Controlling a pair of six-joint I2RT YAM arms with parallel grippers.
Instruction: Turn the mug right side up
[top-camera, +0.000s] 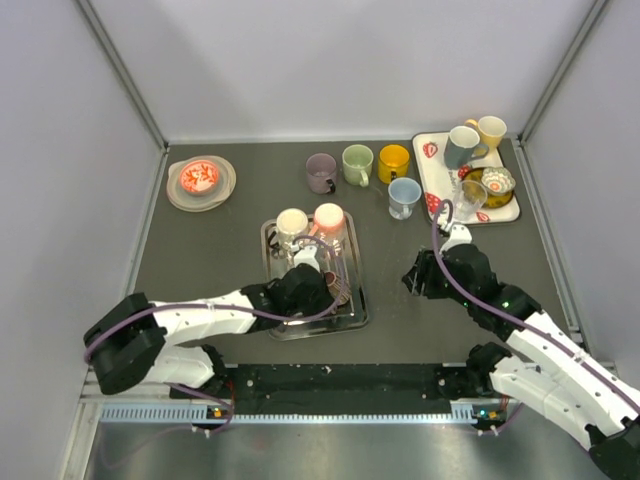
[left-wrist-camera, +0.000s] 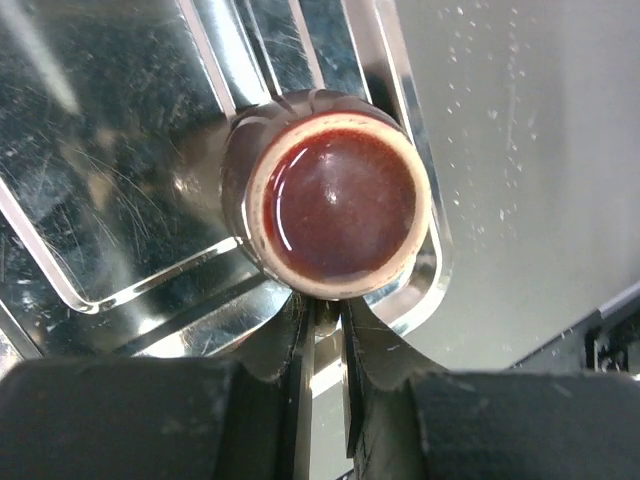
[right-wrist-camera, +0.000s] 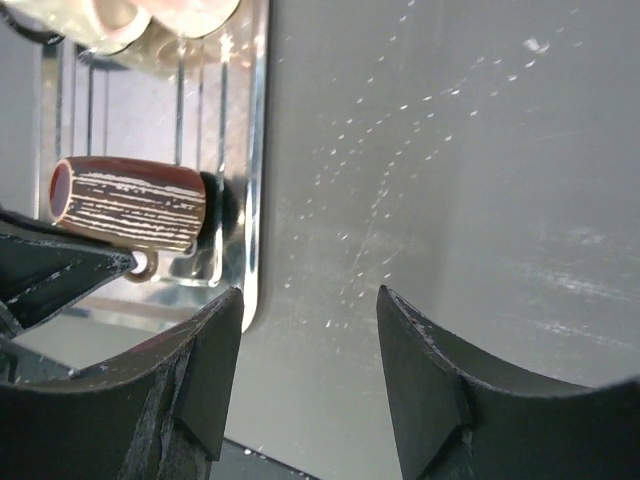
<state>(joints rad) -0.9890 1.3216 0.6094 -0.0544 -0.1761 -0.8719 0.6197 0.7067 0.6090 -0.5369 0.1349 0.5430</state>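
Note:
The mug (top-camera: 338, 287) is brown with pale stripes and a dark red base. It is turned on its side over the right front part of the metal tray (top-camera: 357, 262). My left gripper (top-camera: 318, 283) is shut on its handle. In the left wrist view the mug's base faces the camera, and the fingers (left-wrist-camera: 300, 360) pinch the handle just below the base. The right wrist view shows the mug (right-wrist-camera: 130, 203) lying level, handle down. My right gripper (top-camera: 415, 280) hangs open over bare table to the right of the tray, with nothing between its fingers (right-wrist-camera: 215, 370).
Two upside-down mugs (top-camera: 291, 222) (top-camera: 329, 216) stand at the back of the metal tray. A mauve mug (top-camera: 321, 172), a green mug (top-camera: 357, 164), a yellow mug (top-camera: 393, 162) and a blue mug (top-camera: 404, 196) stand behind. A white patterned tray (top-camera: 432, 180) of cups is back right, a plate (top-camera: 200, 180) back left.

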